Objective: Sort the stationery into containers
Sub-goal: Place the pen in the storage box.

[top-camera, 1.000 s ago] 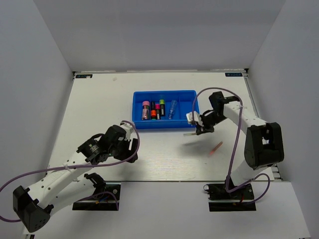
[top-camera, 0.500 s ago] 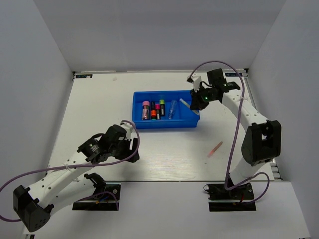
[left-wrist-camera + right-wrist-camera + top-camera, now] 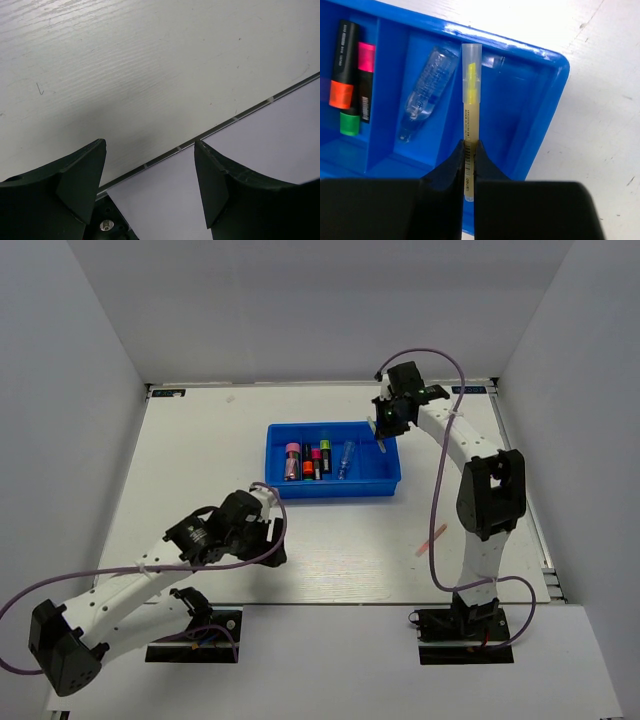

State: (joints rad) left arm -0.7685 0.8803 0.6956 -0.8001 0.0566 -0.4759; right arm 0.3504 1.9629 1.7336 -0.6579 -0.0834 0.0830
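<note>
My right gripper (image 3: pixel 385 432) (image 3: pixel 471 150) is shut on a pale-yellow stick (image 3: pixel 470 95) and holds it above the right-hand compartment of the blue tray (image 3: pixel 385 476) (image 3: pixel 550 105). The tray holds several black highlighters with pink, orange and green caps (image 3: pixel 308 460) (image 3: pixel 350 75) and a blue-and-white tube (image 3: pixel 346 457) (image 3: pixel 427 90). A thin pink stick (image 3: pixel 432 540) lies on the table to the right front of the tray. My left gripper (image 3: pixel 262 537) (image 3: pixel 150 170) is open and empty over the near table edge.
The white table (image 3: pixel 200 470) is walled by grey panels on three sides. In the left wrist view the table's front edge strip (image 3: pixel 240 112) runs diagonally with the arm's base plate (image 3: pixel 107 225) below it.
My right gripper has carried the pale-yellow stick from the table in front of the tray up and back over the tray's right end. The left arm has shifted slightly right.
</note>
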